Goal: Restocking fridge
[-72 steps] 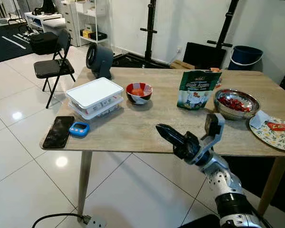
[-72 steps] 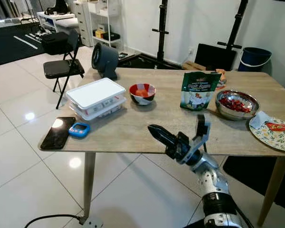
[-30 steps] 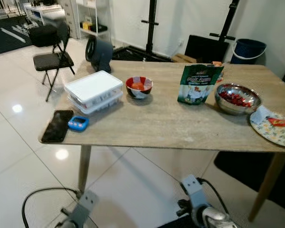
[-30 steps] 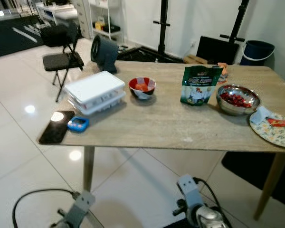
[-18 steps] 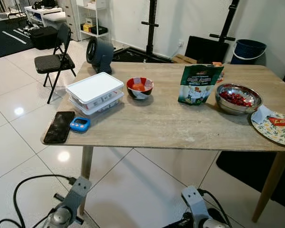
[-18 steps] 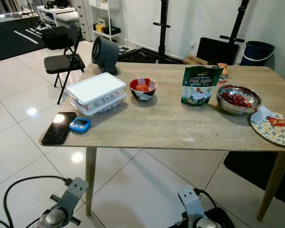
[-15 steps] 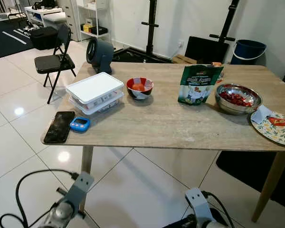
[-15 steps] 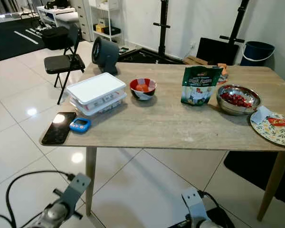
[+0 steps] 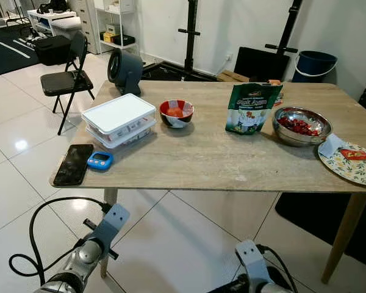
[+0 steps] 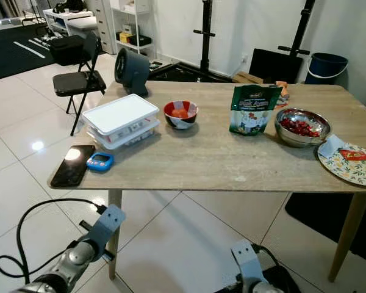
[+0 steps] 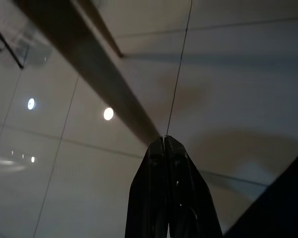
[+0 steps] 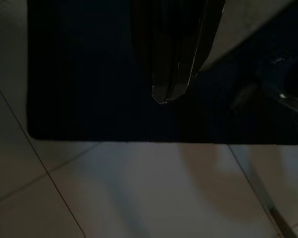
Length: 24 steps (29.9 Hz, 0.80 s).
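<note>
Wooden counter [image 9: 201,162] carries the stock, robot standing back from its near edge with both arms hanging low over the tiled floor [image 9: 12,183]. Largest item: white lidded container [image 9: 118,121] on the counter's left part, stacked in two tiers; judged rigid, moderately heavy, smooth plastic, best taken at the long sides under the lid rim. Steel bowl [image 9: 301,126] of red fruit to the right: stiff, slick rim, contents could spill if tilted. Green pouch [image 9: 249,108] stands upright mid-counter; judged light and soft, would crumple, so pinch near the top seal. Red bowl [image 9: 176,114] between container and pouch, judged fragile. Phone [image 9: 75,163] and blue timer [image 9: 100,160] lie near the left front corner. Left claw [image 11: 165,144] fingers pressed together, empty, pointing at the floor; right claw [image 12: 165,96] likewise closed and empty above a dark mat. Versus 2.4 s ago: right arm, then raised before the counter edge, has dropped; left arm has come into sight
</note>
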Motion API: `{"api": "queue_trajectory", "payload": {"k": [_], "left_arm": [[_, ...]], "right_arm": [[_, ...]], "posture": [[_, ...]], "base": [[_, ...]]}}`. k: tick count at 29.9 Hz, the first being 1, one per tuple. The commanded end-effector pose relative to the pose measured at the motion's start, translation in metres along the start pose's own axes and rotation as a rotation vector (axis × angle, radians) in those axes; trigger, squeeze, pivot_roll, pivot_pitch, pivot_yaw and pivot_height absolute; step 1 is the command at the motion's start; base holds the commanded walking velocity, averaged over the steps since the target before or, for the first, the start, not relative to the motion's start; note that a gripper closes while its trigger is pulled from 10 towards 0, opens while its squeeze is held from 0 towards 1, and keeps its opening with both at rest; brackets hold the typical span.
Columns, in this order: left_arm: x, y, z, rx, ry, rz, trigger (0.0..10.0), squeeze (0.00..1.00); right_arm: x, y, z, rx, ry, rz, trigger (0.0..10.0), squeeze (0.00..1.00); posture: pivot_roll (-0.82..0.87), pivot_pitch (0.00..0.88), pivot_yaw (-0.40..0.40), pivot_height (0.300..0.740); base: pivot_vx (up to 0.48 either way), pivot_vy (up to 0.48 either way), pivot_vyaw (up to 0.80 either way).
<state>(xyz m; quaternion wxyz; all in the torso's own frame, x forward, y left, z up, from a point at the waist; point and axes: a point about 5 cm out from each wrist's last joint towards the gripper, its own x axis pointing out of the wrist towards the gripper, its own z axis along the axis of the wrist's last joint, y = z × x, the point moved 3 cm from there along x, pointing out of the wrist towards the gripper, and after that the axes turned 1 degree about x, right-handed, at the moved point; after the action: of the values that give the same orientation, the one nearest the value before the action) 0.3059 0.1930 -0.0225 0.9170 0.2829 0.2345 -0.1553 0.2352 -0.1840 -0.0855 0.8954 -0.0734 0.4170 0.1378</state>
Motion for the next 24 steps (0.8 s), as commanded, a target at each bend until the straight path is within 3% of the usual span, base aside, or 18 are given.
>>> {"api": "queue_trajectory", "payload": {"k": [1,2,3,5,7,9,10,11,13,14,17,19,20,23,24], "left_arm": [[0.004,-0.007,0.017,0.030,-0.074,-0.029,10.0,0.00],[0.004,-0.007,0.017,0.030,-0.074,-0.029,10.0,0.00],[0.007,-0.011,0.048,0.092,-0.213,-0.058,10.0,0.00],[0.008,-0.013,0.058,0.117,-0.258,-0.067,10.0,0.00],[0.006,-0.019,0.094,0.205,-0.415,-0.108,10.0,0.00],[0.005,-0.020,0.105,0.227,-0.461,-0.119,10.0,0.00],[-0.004,-0.038,0.140,0.347,-0.631,-0.176,10.0,0.00],[-0.009,-0.048,0.150,0.384,-0.687,-0.207,10.0,0.00],[-0.012,-0.055,0.156,0.404,-0.719,-0.228,10.0,0.00],[-0.022,-0.084,0.160,0.454,-0.784,-0.348,10.0,0.00],[-0.027,-0.095,0.161,0.471,-0.806,-0.398,10.0,0.00],[-0.036,-0.123,0.148,0.541,-0.801,-0.565,10.0,0.00],[-0.039,-0.129,0.143,0.570,-0.791,-0.611,10.0,0.00],[-0.037,-0.128,0.140,0.596,-0.778,-0.583,10.0,0.00],[-0.032,-0.122,0.144,0.607,-0.779,-0.489,10.0,0.00]], "right_arm": [[0.000,0.001,0.000,-0.010,0.003,0.002,10.0,0.00],[0.000,0.001,0.000,-0.010,0.003,0.002,10.0,0.00],[0.000,0.000,0.001,-0.018,0.000,0.004,10.0,0.00],[0.000,-0.001,0.001,-0.020,-0.001,0.004,10.0,0.00],[-0.002,-0.005,0.001,-0.020,-0.003,-0.004,10.0,0.00],[-0.002,-0.007,0.001,-0.020,-0.003,-0.006,10.0,0.00],[-0.003,-0.011,-0.001,-0.021,0.002,-0.017,10.0,0.00],[-0.004,-0.012,-0.002,-0.019,0.006,-0.021,10.0,0.00],[-0.004,-0.012,-0.003,-0.018,0.008,-0.023,10.0,0.00],[-0.004,-0.012,-0.005,-0.020,0.013,-0.019,10.0,0.00],[-0.005,-0.012,-0.005,-0.020,0.012,-0.017,10.0,0.00],[-0.006,-0.014,-0.008,-0.033,0.027,-0.024,10.0,0.00],[-0.006,-0.015,-0.008,-0.028,0.028,-0.029,10.0,0.00],[-0.006,-0.016,-0.008,-0.034,0.028,-0.022,10.0,0.00],[-0.006,-0.015,-0.008,-0.045,0.031,-0.017,10.0,0.00]], "posture": [[0.02,0.015,-0.019,0.740],[0.02,0.015,-0.019,0.740],[0.02,0.022,-0.020,0.740],[0.02,0.022,-0.020,0.740],[0.02,0.016,-0.020,0.740],[0.02,0.016,-0.020,0.740],[0.01,0.026,-0.021,0.740],[0.01,0.027,-0.020,0.740],[0.01,0.027,-0.020,0.740],[0.00,0.025,-0.020,0.740],[0.00,0.027,-0.019,0.740],[0.00,0.019,-0.018,0.740],[0.01,0.020,-0.026,0.740],[0.02,0.018,-0.033,0.740],[0.01,0.016,-0.037,0.740]], "base": [[0.000,0.000,0.00],[0.000,0.000,0.00],[0.000,0.000,0.00],[0.000,0.000,0.00],[0.000,0.000,0.00],[0.000,0.000,0.00],[0.000,0.000,0.00],[0.000,0.000,0.00],[0.000,0.000,0.00],[0.000,0.000,0.00],[0.000,0.000,0.00],[0.000,0.000,0.00],[0.000,0.000,0.00],[0.000,0.000,0.00],[0.000,0.000,0.00]]}}
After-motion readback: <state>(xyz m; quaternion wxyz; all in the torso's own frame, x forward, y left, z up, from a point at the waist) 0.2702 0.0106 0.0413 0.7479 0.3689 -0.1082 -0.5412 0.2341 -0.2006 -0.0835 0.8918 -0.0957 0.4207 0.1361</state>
